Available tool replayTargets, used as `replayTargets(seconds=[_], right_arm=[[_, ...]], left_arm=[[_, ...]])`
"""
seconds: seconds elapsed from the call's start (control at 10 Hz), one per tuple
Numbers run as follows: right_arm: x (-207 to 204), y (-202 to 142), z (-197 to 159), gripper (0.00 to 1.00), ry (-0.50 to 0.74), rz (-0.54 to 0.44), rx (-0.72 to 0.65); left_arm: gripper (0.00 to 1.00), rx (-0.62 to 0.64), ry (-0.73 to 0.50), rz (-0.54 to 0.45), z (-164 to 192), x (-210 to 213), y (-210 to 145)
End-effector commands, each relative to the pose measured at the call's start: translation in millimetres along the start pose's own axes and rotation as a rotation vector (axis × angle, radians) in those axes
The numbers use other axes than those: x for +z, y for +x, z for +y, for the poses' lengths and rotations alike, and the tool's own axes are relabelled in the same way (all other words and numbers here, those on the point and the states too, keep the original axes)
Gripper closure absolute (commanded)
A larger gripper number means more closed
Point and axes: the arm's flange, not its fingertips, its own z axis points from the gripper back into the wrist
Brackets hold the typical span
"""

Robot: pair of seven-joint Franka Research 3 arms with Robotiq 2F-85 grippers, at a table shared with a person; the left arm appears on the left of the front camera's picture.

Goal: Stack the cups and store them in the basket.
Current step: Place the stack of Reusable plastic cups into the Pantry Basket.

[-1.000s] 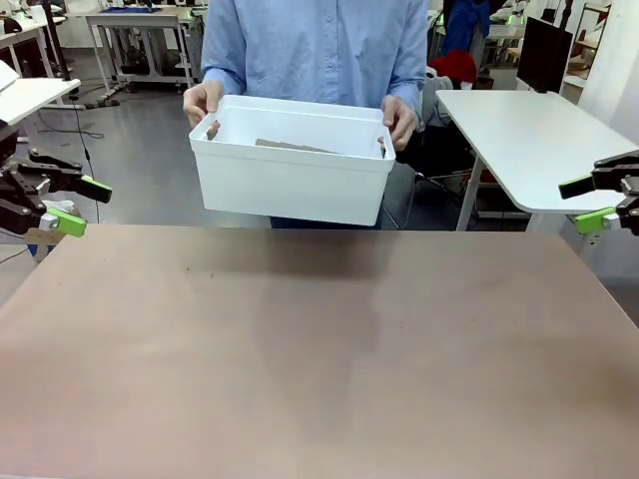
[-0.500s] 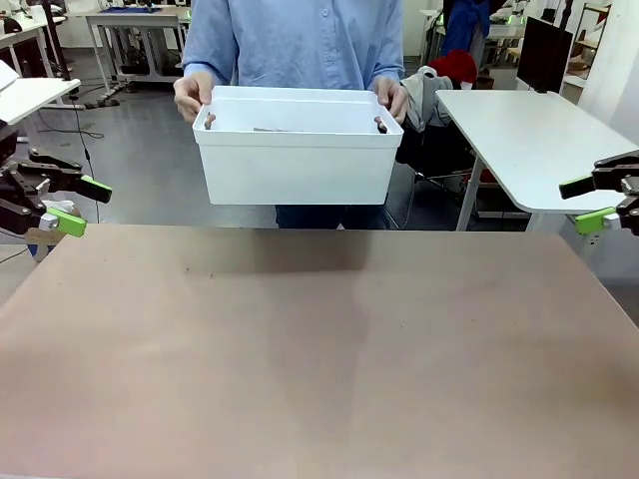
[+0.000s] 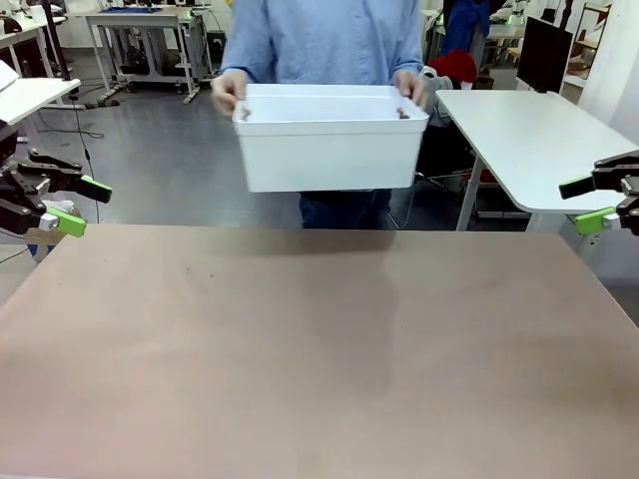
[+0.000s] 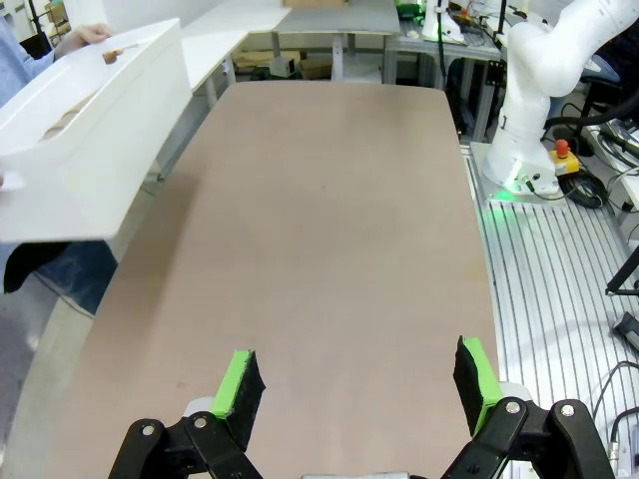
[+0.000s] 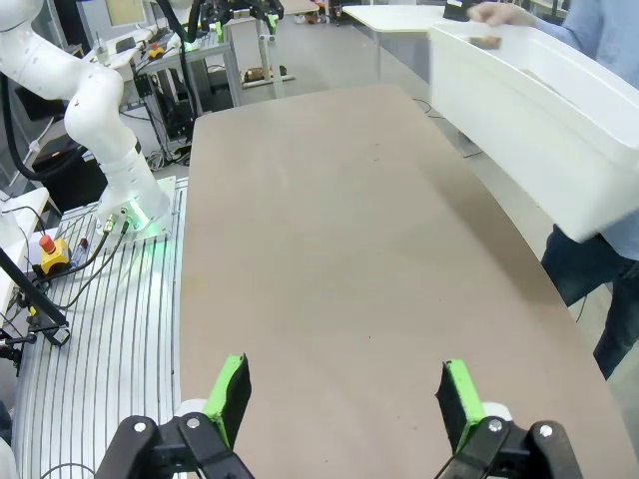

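Holding basket (image 3: pixel 329 150) above table's (image 3: pixel 319 349) far edge: person's hands (image 3: pixel 229 92).

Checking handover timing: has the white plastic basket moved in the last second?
Yes. The white rectangular plastic basket, held by the person's hands, has shifted toward picture right and slightly up, closer to the white side table behind.

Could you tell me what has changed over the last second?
The person has lifted the basket higher and carried it toward the robot's right, levelling it so its inside no longer faces the front camera. Both of the person's hands still grip its ends. The left hand and right hand stayed open at the table's sides.
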Motion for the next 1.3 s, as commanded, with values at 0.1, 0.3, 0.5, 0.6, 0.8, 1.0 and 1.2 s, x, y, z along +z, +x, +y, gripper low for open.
replayTargets(seconds=[0.1,0.3,0.5,0.6,0.8,1.0,1.2], right_arm=[[0.9,1.6,-3.1,0.00,0.004,-0.020,0.013],[0.9,1.6,-3.1,0.00,0.004,-0.020,0.013],[0.9,1.6,-3.1,0.00,0.004,-0.020,0.013],[0.9,1.6,-3.1,0.00,0.004,-0.020,0.013],[0.9,1.6,-3.1,0.00,0.004,-0.020,0.013],[0.9,1.6,-3.1,0.00,0.004,-0.020,0.013],[0.9,1.6,-3.1,0.00,0.004,-0.020,0.013]], left_arm=[[0.00,0.005,-0.006,-0.003,-0.6,2.0,2.2],[0.00,0.005,-0.006,-0.003,-0.6,2.0,2.2],[0.00,0.005,-0.006,-0.003,-0.6,2.0,2.2],[0.00,0.005,-0.006,-0.003,-0.6,2.0,2.2],[0.00,0.005,-0.006,-0.003,-0.6,2.0,2.2],[0.00,0.005,-0.006,-0.003,-0.6,2.0,2.2],[0.00,0.005,-0.006,-0.003,-0.6,2.0,2.2]])
